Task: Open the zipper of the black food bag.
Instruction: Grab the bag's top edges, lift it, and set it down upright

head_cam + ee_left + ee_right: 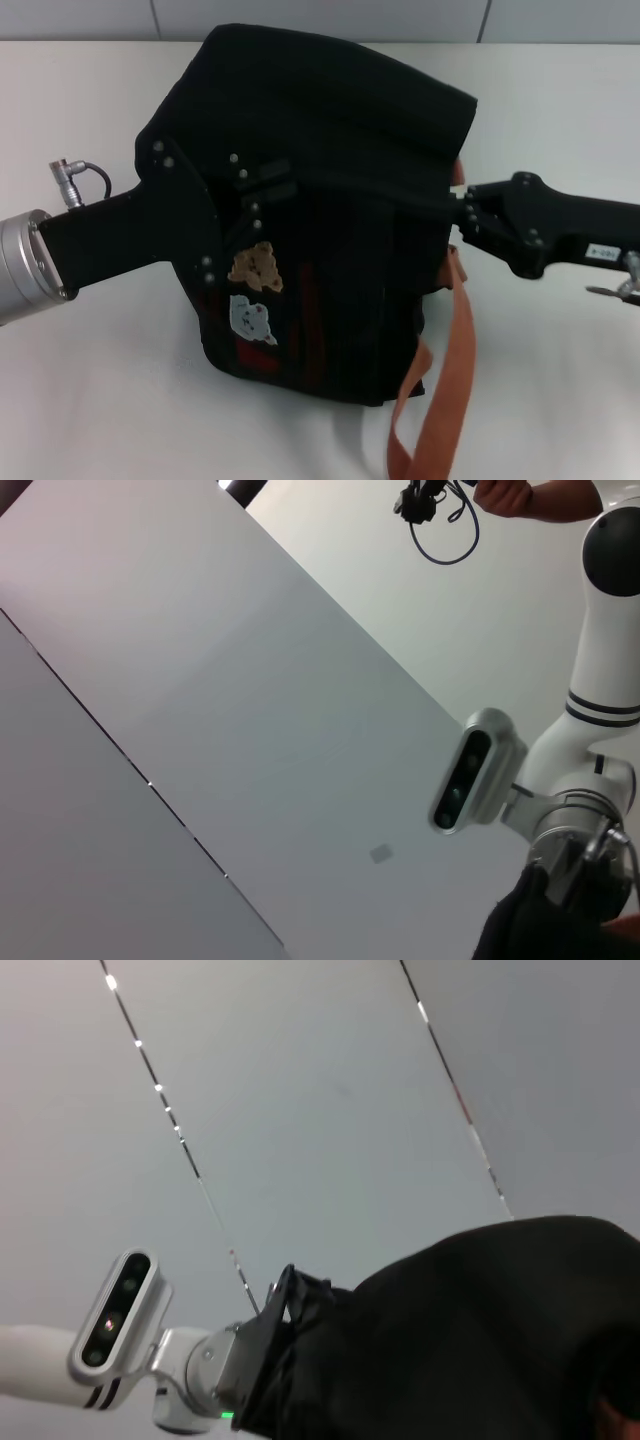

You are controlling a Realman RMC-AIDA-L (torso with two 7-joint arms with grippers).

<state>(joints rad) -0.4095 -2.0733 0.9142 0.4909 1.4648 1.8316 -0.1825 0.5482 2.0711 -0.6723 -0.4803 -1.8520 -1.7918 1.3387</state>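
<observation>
Right now the black food bag [330, 200] stands on the white table [100, 380]. My left gripper [235, 215] presses against the bag's left side, my right gripper [462, 215] against its right edge; both pincers are almost shut.

black food bag [340, 200]: matt cloth — soft, creased
strap [445, 400]: orange woven webbing
left gripper [240, 205]: matt black plates — metal screws
desk [100, 400]: smooth, white
</observation>
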